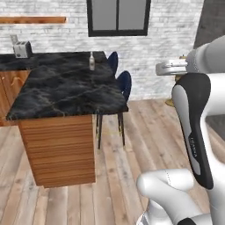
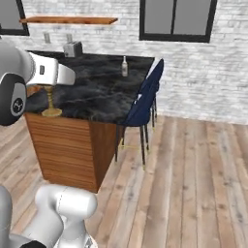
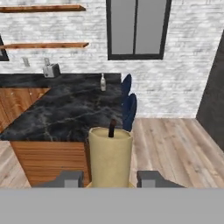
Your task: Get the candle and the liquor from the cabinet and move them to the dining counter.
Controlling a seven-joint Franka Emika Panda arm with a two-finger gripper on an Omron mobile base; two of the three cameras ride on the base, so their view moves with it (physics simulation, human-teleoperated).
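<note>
Liquor (image 2: 124,66) already stands upright on the far side of the dining counter (image 2: 97,92), near the corner by the blue stools (image 2: 145,104). Candle (image 3: 110,155) is in the end effector (image 3: 109,178): hand view shows the pale taper with its dark wick between the two finger tips, jaws closed on it. Right base view shows the brass candlestick foot hanging near the counter's near edge; whether it touches the slab I cannot tell.

Step in hand, as I judge it: carrying the candle to the counter, second of two deliveries.

Next move calls for bringing the foot well in over the marble, keeping the stick upright, lowering until it seats flat, then opening.
</note>
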